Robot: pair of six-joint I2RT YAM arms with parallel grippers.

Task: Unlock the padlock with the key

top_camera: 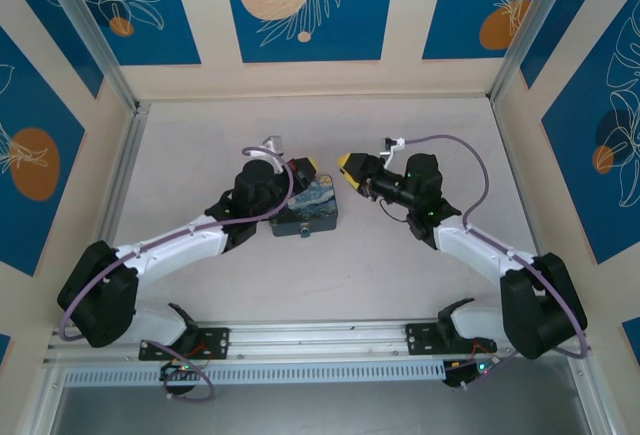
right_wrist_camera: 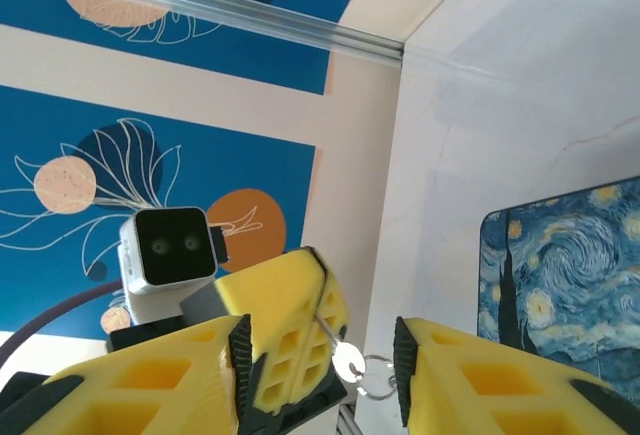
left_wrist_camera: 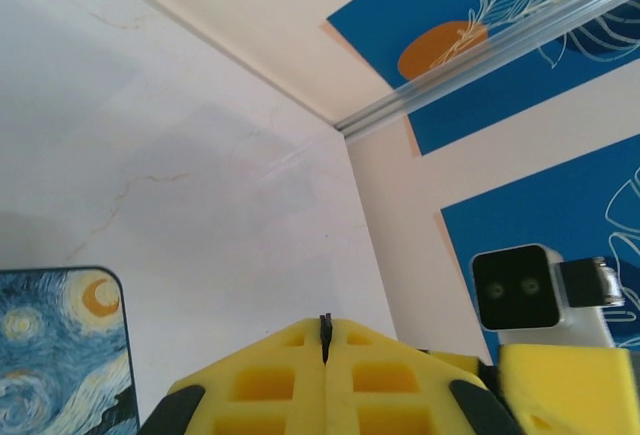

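Left pincer (left_wrist_camera: 324, 340) clenches the key (right_wrist_camera: 347, 361), its long axis slanting down toward the released right pincer (right_wrist_camera: 320, 340), whose spread fingers face its ringed head.

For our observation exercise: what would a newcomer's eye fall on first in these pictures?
The blue-and-yellow Starry Night tin in the middle of the table draws the eye first. By its far edge, the yellow left gripper is shut on the small silvery key, in front of the open right gripper.
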